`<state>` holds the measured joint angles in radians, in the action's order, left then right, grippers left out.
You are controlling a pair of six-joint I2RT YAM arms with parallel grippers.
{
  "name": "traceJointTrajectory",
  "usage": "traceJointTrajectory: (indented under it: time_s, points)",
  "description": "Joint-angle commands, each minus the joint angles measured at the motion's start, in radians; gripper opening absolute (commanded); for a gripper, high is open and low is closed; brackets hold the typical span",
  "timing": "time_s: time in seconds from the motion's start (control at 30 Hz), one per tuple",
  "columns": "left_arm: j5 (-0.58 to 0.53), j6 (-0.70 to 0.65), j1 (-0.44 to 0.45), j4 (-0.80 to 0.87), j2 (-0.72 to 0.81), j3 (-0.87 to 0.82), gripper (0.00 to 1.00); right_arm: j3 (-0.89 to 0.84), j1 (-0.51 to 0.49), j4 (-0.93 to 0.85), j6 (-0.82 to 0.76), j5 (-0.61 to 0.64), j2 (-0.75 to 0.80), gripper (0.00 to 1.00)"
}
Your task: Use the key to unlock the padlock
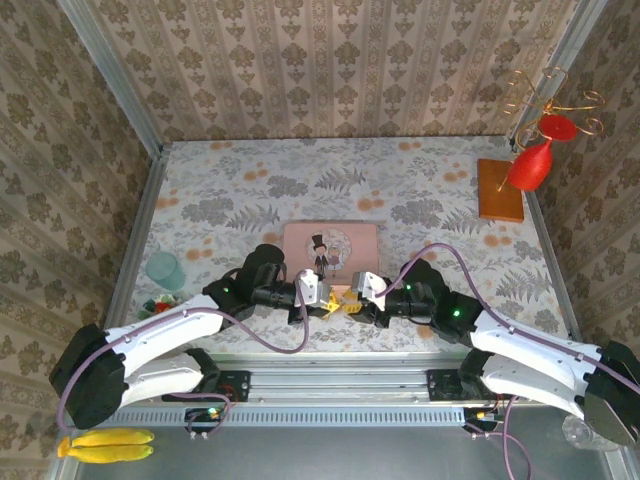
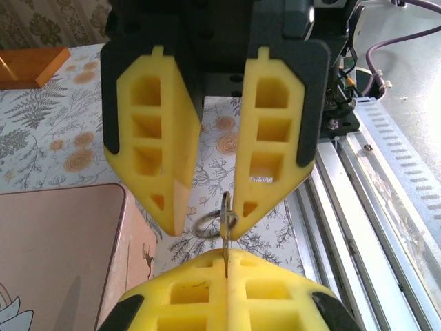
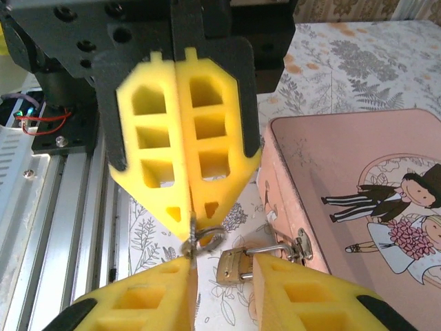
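The small brass padlock (image 3: 233, 265) hangs by its silver shackle (image 3: 275, 248) from the hasp on the front of the pink tin (image 3: 344, 158). It shows beyond the parted fingers of my open right gripper (image 3: 224, 277), close to the right-hand finger. My left gripper (image 2: 226, 258) is shut on the blade of the key (image 2: 225, 227), and the key's ring (image 2: 209, 225) hangs free. Seen from the right wrist, the key (image 3: 191, 238) touches the inner edge of one of the right gripper's fingers. From above, both grippers (image 1: 325, 297) (image 1: 352, 297) meet tip to tip just in front of the tin (image 1: 330, 245).
A teal cup (image 1: 165, 270) and small coloured bits (image 1: 160, 303) sit at the left edge. An orange wooden block (image 1: 500, 188) with a red-and-gold wire ornament (image 1: 530, 165) stands at the back right. The aluminium rail (image 1: 330, 375) runs close in front of the grippers. Bananas (image 1: 105, 445) lie off the table, near left.
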<state>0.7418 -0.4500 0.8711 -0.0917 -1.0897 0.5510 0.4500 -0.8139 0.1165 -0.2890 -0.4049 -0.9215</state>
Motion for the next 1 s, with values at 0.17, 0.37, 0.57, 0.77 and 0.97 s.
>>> traceJointTrajectory:
  time_s: [0.17,0.37,0.57,0.77,0.97]
  points:
    - [0.033,-0.037,0.012,0.044,-0.02,0.026,0.0,0.038,0.004,-0.002,-0.01,-0.035,0.002,0.26]
    - [-0.006,-0.044,0.011,0.053,-0.027,0.027,0.0,0.04,0.004,-0.037,-0.017,-0.057,0.025,0.32]
    - [-0.119,-0.081,0.02,0.16,-0.056,0.084,0.0,0.03,0.005,-0.061,-0.011,-0.002,0.038,0.41]
    - [-0.304,-0.137,0.079,0.387,-0.09,0.227,0.0,0.0,0.009,-0.006,-0.006,0.1,0.049,0.42]
    - [-0.331,-0.219,0.081,0.597,-0.166,0.414,0.0,-0.038,0.019,0.041,-0.001,0.088,0.065,0.39]
